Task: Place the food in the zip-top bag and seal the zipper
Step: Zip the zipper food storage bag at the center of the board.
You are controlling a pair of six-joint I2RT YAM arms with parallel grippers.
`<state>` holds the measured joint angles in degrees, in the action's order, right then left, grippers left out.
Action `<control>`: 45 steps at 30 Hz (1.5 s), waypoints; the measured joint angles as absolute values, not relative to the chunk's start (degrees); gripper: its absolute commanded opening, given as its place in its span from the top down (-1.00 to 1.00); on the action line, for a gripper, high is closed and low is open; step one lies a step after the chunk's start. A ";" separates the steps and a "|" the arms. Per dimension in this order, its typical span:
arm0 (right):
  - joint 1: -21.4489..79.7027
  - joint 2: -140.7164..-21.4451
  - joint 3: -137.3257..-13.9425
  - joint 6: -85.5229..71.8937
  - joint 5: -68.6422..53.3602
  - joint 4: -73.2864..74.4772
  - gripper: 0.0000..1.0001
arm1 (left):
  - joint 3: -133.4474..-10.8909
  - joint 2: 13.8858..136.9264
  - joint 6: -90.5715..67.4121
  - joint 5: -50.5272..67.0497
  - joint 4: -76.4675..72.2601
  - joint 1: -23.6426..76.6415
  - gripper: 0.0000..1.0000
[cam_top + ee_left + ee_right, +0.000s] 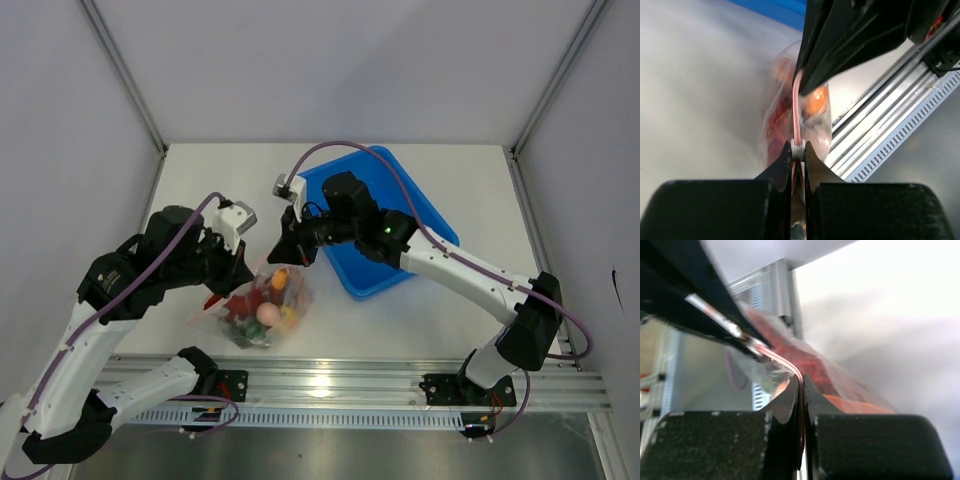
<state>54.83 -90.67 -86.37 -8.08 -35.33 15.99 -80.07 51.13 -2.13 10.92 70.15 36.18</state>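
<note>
**A:** Where's the bag (262, 310)?

**B:** Held up above the table (420, 320), just ahead of the rail (350, 375) and between the two arms. Its mouth edge is lifted and stretched between the grippers.

**A:** And the food (258, 305)?

**B:** Inside the bag. Through the clear plastic I see the pale egg (266, 313), something red (238, 300), an orange-yellow piece (281, 282) and a bit of green (252, 336). The rest I can't tell apart.

**A:** What's the left gripper (798, 150) doing?

**B:** It's pinched tight on the zipper (797, 107), with the small white slider (798, 145) sitting right at its fingertips.

**A:** And the right gripper (801, 384)?

**B:** Clamped closed on the same pink-red strip, a little further along. Each wrist view shows the other gripper just beyond, with a short run of strip between them.

**A:** Is the zipper sealed?

**B:** I can't tell. The strip looks pressed flat between the grippers, but the rest is hidden.

**A:** Anything else around?

**B:** A blue tub (362, 272) beneath the right arm, apart from the bag
</note>
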 measured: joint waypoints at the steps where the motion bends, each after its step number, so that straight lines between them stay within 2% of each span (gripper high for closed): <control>1: 54.43 -90.32 -86.04 -8.25 -33.58 16.08 1.00 | -79.94 51.09 -2.33 10.13 70.06 36.18 0.99; 7: 52.84 -89.76 -84.64 -9.04 -27.29 16.23 1.00 | -79.83 50.17 -4.01 4.03 70.48 36.18 0.99; 14: 52.71 -89.54 -84.23 -8.99 -25.23 16.38 1.00 | -80.03 48.05 -5.93 -0.95 71.94 36.25 0.99; 32: 50.74 -89.54 -84.27 -8.97 -23.00 16.95 1.00 | -87.68 44.64 -13.34 -6.87 76.86 36.25 0.99; 45: 48.07 -89.54 -84.44 -10.11 -20.99 17.67 1.00 | -87.85 42.98 -21.58 -8.40 76.34 36.23 0.99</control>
